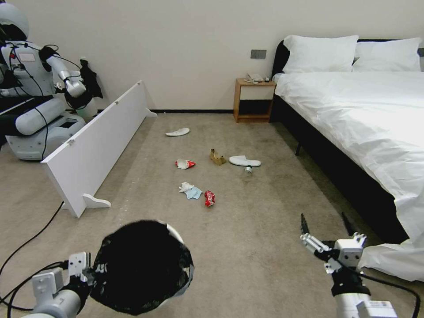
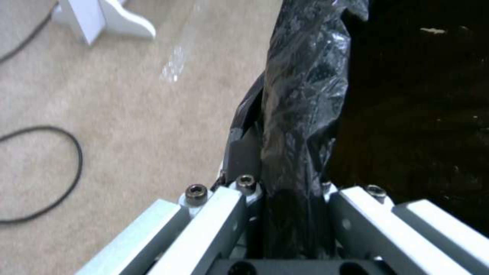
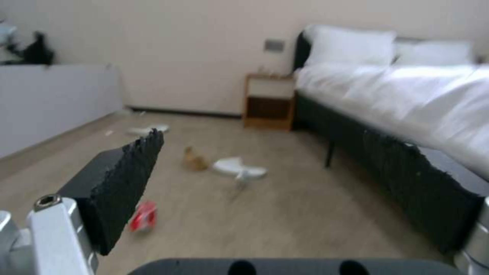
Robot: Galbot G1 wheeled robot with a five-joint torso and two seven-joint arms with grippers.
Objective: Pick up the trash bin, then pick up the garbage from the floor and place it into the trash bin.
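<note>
The trash bin (image 1: pixel 141 265), white with a black bag over its rim, hangs tilted at the lower left of the head view. My left gripper (image 1: pixel 86 270) is shut on its bagged rim (image 2: pixel 298 114). Garbage lies on the carpet ahead: a crushed red can (image 1: pixel 209 198), a crumpled tissue (image 1: pixel 190 190), a red-white wrapper (image 1: pixel 185 164), a brown paper bag (image 1: pixel 217 157), a small bottle (image 1: pixel 248 169) and two white slippers (image 1: pixel 244 160) (image 1: pixel 177 131). My right gripper (image 1: pixel 324 221) is open at the lower right, well short of the can (image 3: pixel 143 221).
A white board panel (image 1: pixel 97 141) stands on edge at the left, with another robot (image 1: pixel 35 88) behind it. A bed (image 1: pixel 353 115) runs along the right and a wooden nightstand (image 1: pixel 252 100) stands by the far wall. Black cables (image 1: pixel 26 247) trail over the carpet at the lower left.
</note>
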